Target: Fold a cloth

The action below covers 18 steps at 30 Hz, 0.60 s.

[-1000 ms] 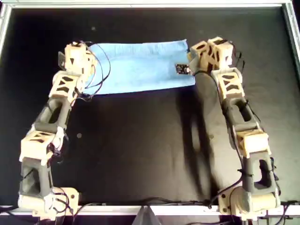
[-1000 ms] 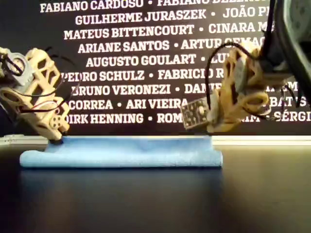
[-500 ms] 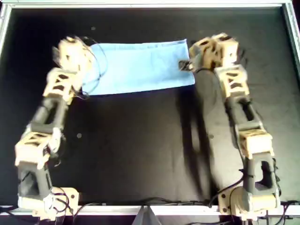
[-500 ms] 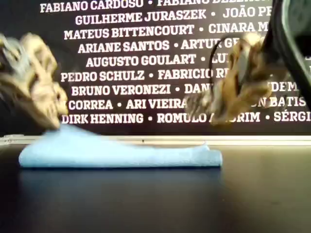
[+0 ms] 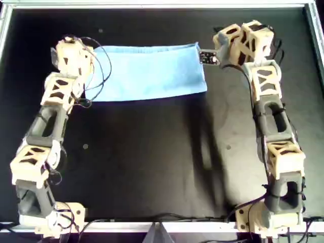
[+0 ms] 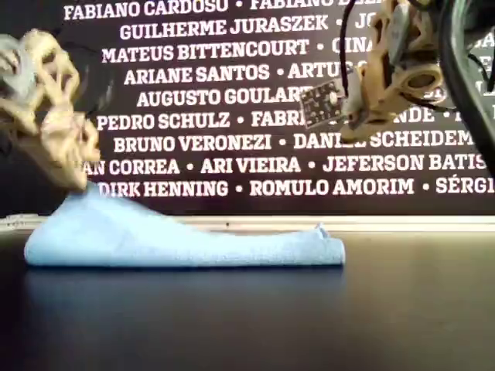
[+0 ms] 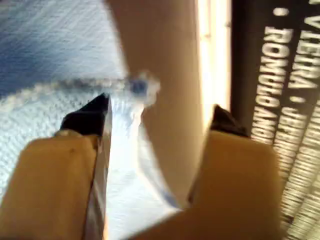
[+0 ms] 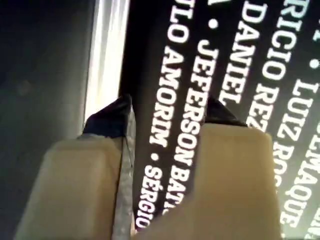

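Observation:
The light-blue cloth (image 5: 147, 71) lies as a long folded strip at the far part of the black table (image 5: 152, 162). In the exterior view the cloth (image 6: 186, 243) lies flat at its right end and rises at its left end toward my left gripper (image 6: 77, 179). In the overhead view my left gripper (image 5: 76, 53) sits over the strip's left end. The left wrist view shows its jaws (image 7: 157, 112) apart, with the cloth's (image 7: 50, 50) stitched corner between them. My right gripper (image 5: 228, 43) hangs open above and beyond the strip's right end (image 6: 363, 116), with only the banner between its tips (image 8: 170, 107).
A metal rail (image 5: 152, 5) frames the table on the far side and both overhead sides. A black banner with white names (image 6: 232, 100) stands just behind the far rail. Both arms (image 5: 273, 126) reach along the table's overhead left and right edges.
My right gripper has risen and drawn back off the cloth's right end. My left gripper has lifted slightly, and the cloth's left end has risen with it.

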Motion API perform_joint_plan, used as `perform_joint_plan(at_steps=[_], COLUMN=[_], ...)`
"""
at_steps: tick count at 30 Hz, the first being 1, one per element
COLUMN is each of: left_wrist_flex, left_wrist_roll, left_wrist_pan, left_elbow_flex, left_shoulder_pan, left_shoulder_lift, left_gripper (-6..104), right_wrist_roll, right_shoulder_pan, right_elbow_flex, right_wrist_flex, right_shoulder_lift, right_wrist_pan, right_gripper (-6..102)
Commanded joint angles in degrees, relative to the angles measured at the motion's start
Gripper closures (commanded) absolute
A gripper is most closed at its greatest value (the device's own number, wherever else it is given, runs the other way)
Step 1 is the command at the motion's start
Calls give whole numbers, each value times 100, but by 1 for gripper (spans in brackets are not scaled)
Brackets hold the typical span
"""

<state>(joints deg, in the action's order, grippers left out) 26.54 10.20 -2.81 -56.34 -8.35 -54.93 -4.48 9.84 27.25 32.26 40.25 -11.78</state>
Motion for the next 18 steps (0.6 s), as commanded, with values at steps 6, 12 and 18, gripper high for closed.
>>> perform_joint_plan(at_steps=[6,12,18], left_wrist_flex=[0,176,1397], left_wrist_roll=[18,-79,-97], left_wrist_pan=[-62,-79,-70], left_elbow_flex=[123,70,-589], left_shoulder_pan=[0,-53,-114], left_shoulder_lift=[105,-290,-2303], left_gripper=[0,4,4], right_wrist_roll=[-53,-62,-62], right_shoulder_pan=[-35,62,53], right_elbow_flex=[-105,167,958], right_wrist_flex=[88,606,1854], right_shoulder_lift=[765,826,2153], right_wrist_pan=[-44,-44,-44], right_gripper=[37,37,37])
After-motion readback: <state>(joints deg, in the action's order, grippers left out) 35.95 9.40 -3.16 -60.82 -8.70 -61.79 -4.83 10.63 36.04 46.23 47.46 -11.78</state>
